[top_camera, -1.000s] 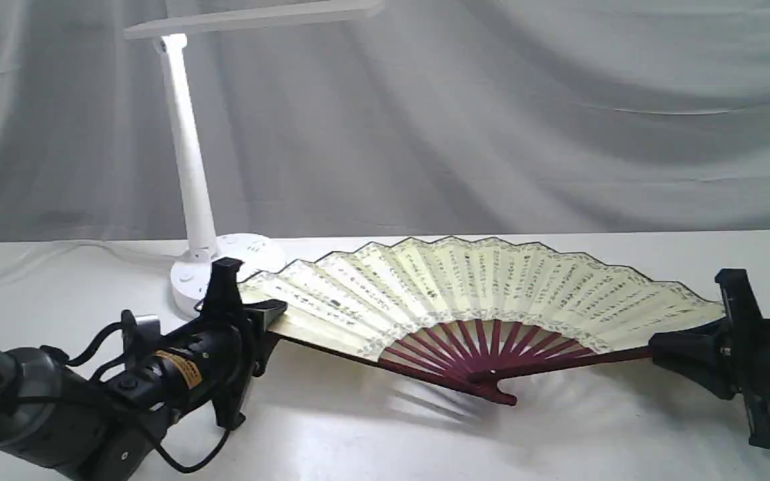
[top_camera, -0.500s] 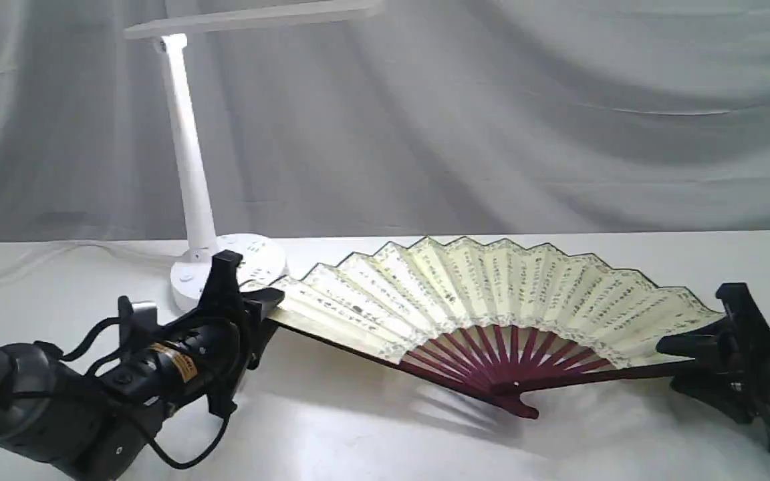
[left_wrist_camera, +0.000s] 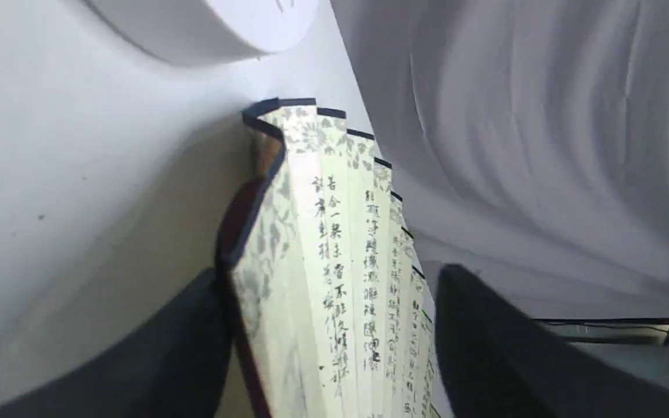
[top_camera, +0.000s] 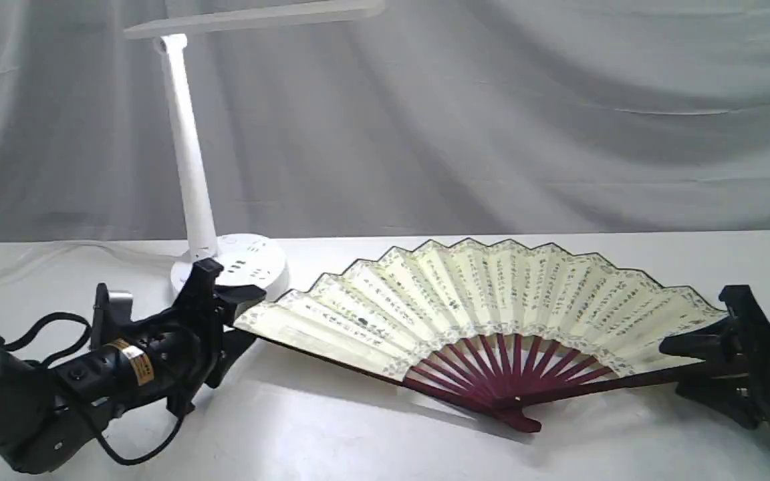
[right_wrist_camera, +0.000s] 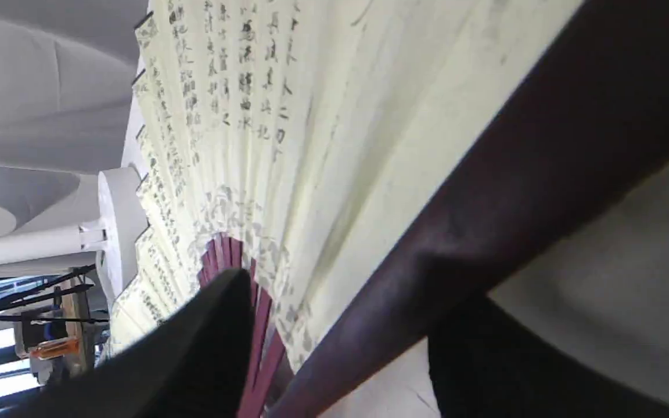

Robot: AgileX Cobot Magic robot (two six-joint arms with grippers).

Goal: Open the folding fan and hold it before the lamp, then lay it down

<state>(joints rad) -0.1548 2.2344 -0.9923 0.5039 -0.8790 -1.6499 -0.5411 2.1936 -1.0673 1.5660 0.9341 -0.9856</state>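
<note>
The folding fan lies spread wide on the white table, cream leaf with black calligraphy, maroon ribs meeting at the pivot near the front. My left gripper is open around the fan's left guard tip. In the left wrist view the fan stands between the spread fingers. My right gripper is open around the right guard; the right wrist view shows that dark guard passing loosely between the jaws. The lamp stands behind the left gripper, its round base just beyond the fan's left end.
A grey draped cloth hangs behind the table. The lamp's flat head reaches rightward along the top of the exterior view. Its white cable trails to the left along the table's back.
Both grippers have gone from shut on the fan's guards to open. The fan has sunk lower and shifted a little right. The left arm has drawn back to the left.
</note>
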